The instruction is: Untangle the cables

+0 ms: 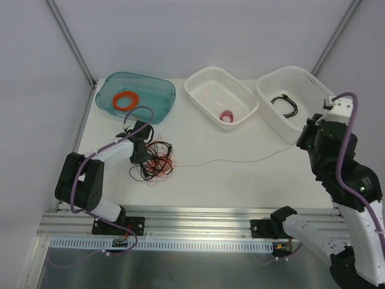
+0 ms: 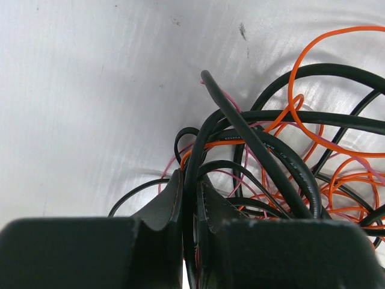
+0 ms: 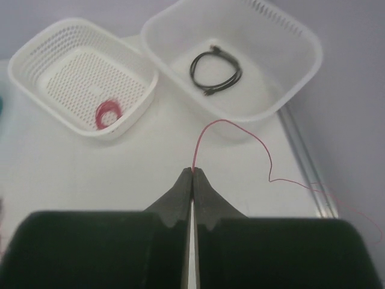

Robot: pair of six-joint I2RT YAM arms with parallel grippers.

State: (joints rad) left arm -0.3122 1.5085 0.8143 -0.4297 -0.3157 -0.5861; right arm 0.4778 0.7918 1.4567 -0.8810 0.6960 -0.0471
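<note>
The cables [image 1: 154, 161] lie in a loose tangle of black, orange and pink loops at the table's left. My left gripper [image 1: 139, 154] sits on the tangle's left side. In the left wrist view it [image 2: 190, 180] is shut on a black cable [image 2: 194, 150] running between its fingers, with the other loops [image 2: 301, 174] spread to the right. A thin red wire [image 1: 240, 160] runs from the tangle across the table to my right gripper [image 1: 308, 138]. In the right wrist view that gripper [image 3: 192, 171] is shut on the red wire [image 3: 240, 125], which arcs off to the right.
A teal tray [image 1: 157, 95] at the back left holds a thick orange ring [image 1: 126, 100]. A white basket [image 1: 187, 86] holds a small pink spool [image 1: 227, 116], also in the right wrist view [image 3: 107, 113]. Another white basket [image 1: 301, 70] holds a coiled black cable [image 1: 284, 104]. A metal rail [image 1: 198, 214] runs along the near edge.
</note>
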